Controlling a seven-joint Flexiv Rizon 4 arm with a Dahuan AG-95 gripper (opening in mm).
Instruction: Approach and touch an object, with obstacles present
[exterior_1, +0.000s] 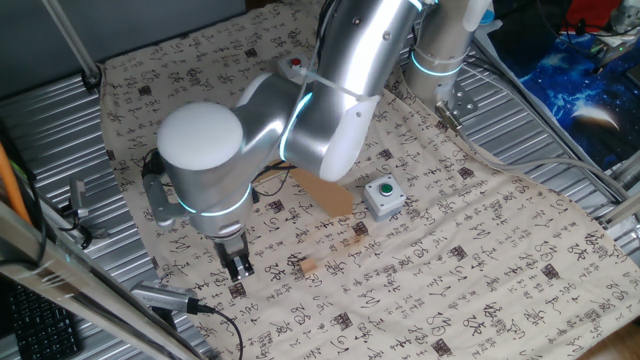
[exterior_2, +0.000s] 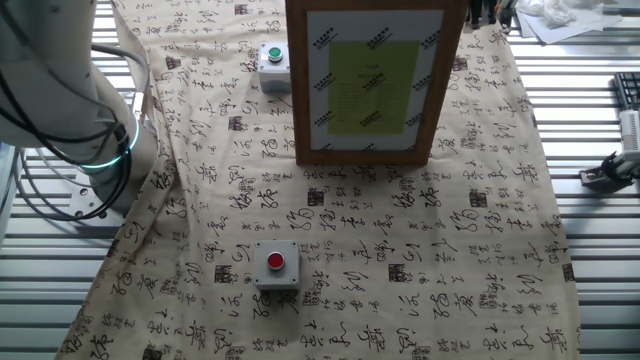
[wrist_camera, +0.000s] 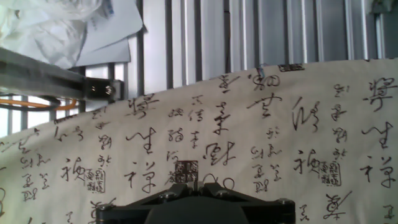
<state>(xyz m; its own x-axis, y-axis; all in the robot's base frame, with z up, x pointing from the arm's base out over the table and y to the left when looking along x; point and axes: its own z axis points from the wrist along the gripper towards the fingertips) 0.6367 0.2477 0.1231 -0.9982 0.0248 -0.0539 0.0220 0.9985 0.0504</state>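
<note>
A metal table is lying under a cream cloth (exterior_2: 400, 250) printed all over with black calligraphy characters and small black seals; the cloth is covering the whole working area and hanging toward ribbed metal rails at the edges.

Two small grey button boxes are sitting on the cloth, well apart. One, the green button box (exterior_1: 383, 195), is resting near the middle in one fixed view. The other, the red button box (exterior_2: 277, 264), is sitting closer to the camera in the other fixed view. Which of the two is meant to be touched is not clear.

Off to one side of them a tan wooden board (exterior_2: 375, 80) is standing upright like a picture frame, with a yellow-green sheet on its face. A flat rounded prop leg (exterior_1: 325, 192) is angling out behind it to keep it standing. Judging from its position, it is acting as the obstacle, standing beside the straight path from one box to the other.

The large silver arm is bending low over the cloth, and its gripper (exterior_1: 240, 264) is pointing down near the table edge, apart from both boxes and the board. It is holding nothing; its fingers appear close together, but whether they are fully closed cannot be told. The hand view is showing mostly cloth and rails ahead.
</note>
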